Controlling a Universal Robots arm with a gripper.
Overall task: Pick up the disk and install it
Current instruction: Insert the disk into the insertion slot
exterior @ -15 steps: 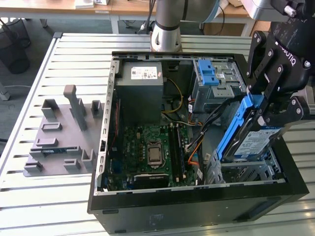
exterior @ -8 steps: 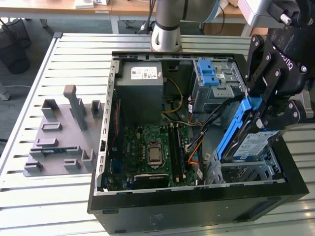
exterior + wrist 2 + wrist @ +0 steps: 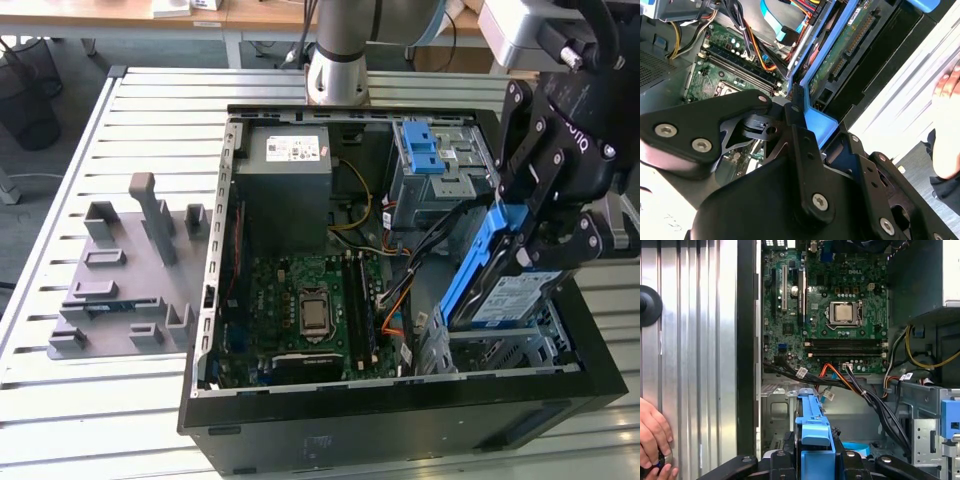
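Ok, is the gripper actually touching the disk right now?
Touching. In the exterior view the gripper is clamped on the upper end of the disk, holding it tilted; in the first wrist view the disk's blue frame sits between the jaws.

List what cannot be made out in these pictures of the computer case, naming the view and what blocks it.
Exterior view: much of the bay under the disk is hidden by the disk and the gripper.
First wrist view: the person's hand is cut off by the picture's edge.
Second wrist view: the disk's label faces away from the camera.
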